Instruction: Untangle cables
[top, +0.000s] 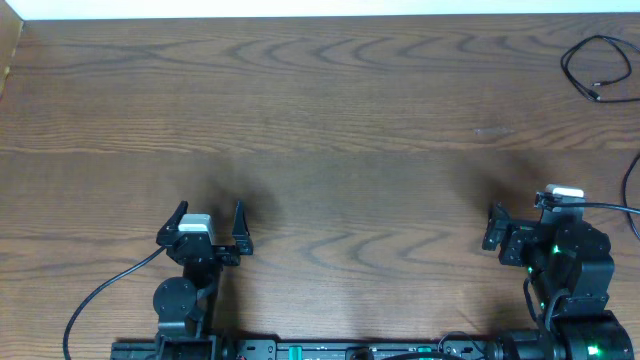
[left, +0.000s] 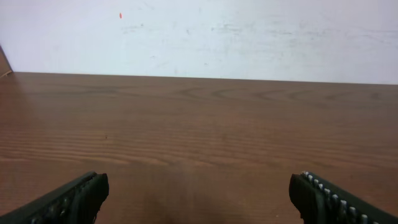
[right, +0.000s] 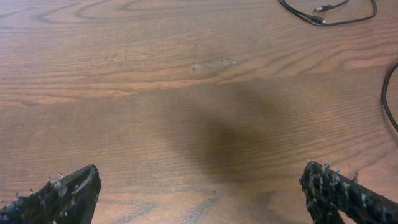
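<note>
Black cable (right: 323, 22): loose loop at far right corner of table (top: 320, 120), long axis roughly left-right. White cable not in view. Right gripper (right: 199, 180) nearer, cable ahead and to its right, well apart. Jaws wide, empty. Left gripper (left: 199, 190) also wide, empty, much farther.

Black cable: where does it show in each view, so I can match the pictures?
Overhead: black cable looped at the top right corner.
Left wrist: not in view.
Right wrist: black cable along the top edge, right.
Shared landmark: the pale scuff, seen overhead and from the right wrist.
</note>
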